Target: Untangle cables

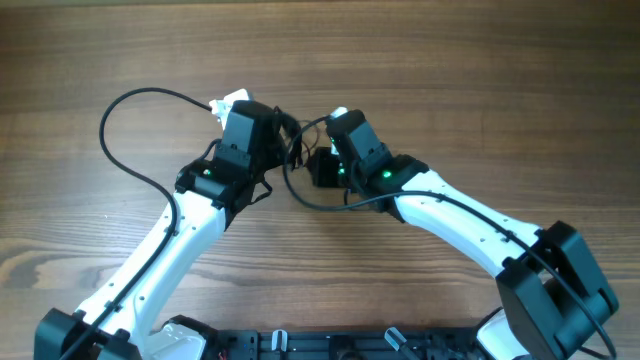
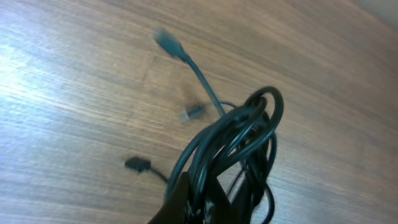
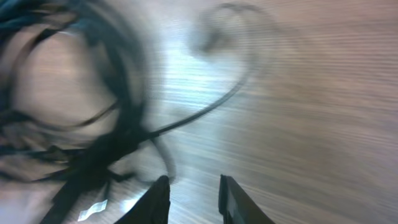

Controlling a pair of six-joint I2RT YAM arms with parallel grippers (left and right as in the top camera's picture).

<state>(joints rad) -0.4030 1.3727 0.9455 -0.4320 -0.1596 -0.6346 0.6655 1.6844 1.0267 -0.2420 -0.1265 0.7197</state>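
Left fingers: closed, clamped on the cables. This is a multi-strand knot held at its base, loops standing up out of the grip, clear of the tabletop. Right fingers: apart, bare wood in the gap, nothing held. They sit just beside the blurred edge of the knot, w/ one strand running past ahead of the tips.

Location, overhead: cables hang btwn the two wrists, approx. mid-tabletop, w/ a slack loop sagging below. A long arc runs out to the left; cannot tell from this view if it is a task cord or an arm lead.

Free ends, left wrist view: three plugs seen, one blurred at top, two lower near the wood. Contact w/ the wood not confirmed.

Handling assessment:
- Cords are very thin, light and limp. No stiffness to push against; they will drape and follow any pull.
- Sheath looks smooth, so prob. slips through a loose pinch.
- A hard pull mid-span likely tightens the knot.
- Plugs are the only bulky parts and may snag in loops. Avoid yanking at the neck.

Recommended hold: left grip serves as anchor. Right to take a single strand, just behind a plug or on an outer loop standing clear of the rest, and draw it off gently. Risk: pinching two strands at once.
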